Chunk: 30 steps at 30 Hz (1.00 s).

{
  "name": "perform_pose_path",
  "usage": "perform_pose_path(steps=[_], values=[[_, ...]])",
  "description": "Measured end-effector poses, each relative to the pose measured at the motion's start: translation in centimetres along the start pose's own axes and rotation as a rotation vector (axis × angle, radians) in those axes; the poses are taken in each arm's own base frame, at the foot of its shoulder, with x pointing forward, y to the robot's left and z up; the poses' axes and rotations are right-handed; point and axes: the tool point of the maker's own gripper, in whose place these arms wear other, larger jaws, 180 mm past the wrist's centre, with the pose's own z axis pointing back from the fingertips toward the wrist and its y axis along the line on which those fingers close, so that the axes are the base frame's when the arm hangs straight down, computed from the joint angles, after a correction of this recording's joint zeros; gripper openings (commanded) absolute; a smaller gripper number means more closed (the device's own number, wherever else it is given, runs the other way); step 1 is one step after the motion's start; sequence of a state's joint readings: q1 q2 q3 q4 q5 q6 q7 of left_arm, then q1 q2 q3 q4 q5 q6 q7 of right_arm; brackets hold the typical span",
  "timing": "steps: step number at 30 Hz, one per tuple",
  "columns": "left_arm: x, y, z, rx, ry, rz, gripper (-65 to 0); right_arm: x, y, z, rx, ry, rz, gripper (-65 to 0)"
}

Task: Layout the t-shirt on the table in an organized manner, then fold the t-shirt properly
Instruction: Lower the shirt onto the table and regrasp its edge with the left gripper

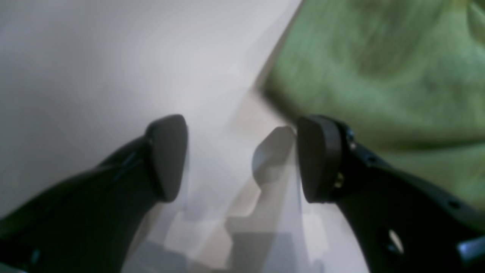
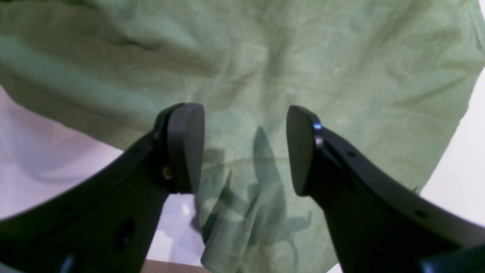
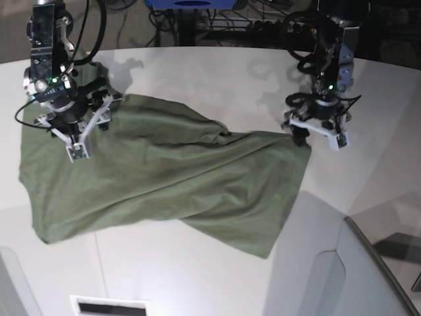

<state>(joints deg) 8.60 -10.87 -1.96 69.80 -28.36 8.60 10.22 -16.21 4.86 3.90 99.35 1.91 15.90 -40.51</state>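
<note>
The olive-green t-shirt [image 3: 171, 178] lies wrinkled and partly doubled over across the white table [image 3: 197, 72], stretching from the left side to the right of the middle. My left gripper [image 3: 316, 135] hovers at the shirt's right corner. In the left wrist view this gripper [image 1: 242, 151] is open over bare table [image 1: 94, 68], with the t-shirt [image 1: 379, 76] just beyond its right finger. My right gripper [image 3: 82, 128] hangs over the shirt's upper left part. In the right wrist view it [image 2: 244, 144] is open above the cloth [image 2: 265, 68], holding nothing.
A grey angled panel [image 3: 375, 276] rises at the front right corner. A dark slot [image 3: 108, 307] sits in the table's front edge. Cables and dark equipment [image 3: 197, 20] lie beyond the curved far edge.
</note>
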Motion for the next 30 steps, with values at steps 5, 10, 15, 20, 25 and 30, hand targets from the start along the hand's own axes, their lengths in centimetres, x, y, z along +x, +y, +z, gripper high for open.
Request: perform_pose_path(steps=[5, 10, 15, 20, 25, 30], values=[[0.3, -1.8, -0.8, -0.018, -0.018, 0.022, -20.7, -0.7, 0.3, 0.1, 0.006, 0.015, -0.001, -33.2], [0.4, -3.9, -0.7, -0.068, -0.002, 0.053, -20.9, -0.8, 0.4, -0.1, 0.011, 0.017, -0.001, -33.2], [0.3, -4.8, -0.8, -0.103, -0.005, 0.054, -20.9, -2.7, 0.5, -0.9, 0.020, 0.076, -0.004, -33.2], [1.3, -4.8, -2.5, -0.085, -0.014, 0.059, -21.7, -2.5, 0.3, -1.1, 0.016, 0.051, 0.002, -33.2], [0.6, -5.0, -2.1, -0.089, 0.012, 0.070, -65.0, -2.3, 0.2, -1.2, 0.016, 0.040, 0.002, -33.2], [2.2, -5.9, 0.2, -0.127, -0.039, 0.070, -65.0, -1.6, -0.1, -1.4, 0.010, 0.025, -0.003, -33.2]])
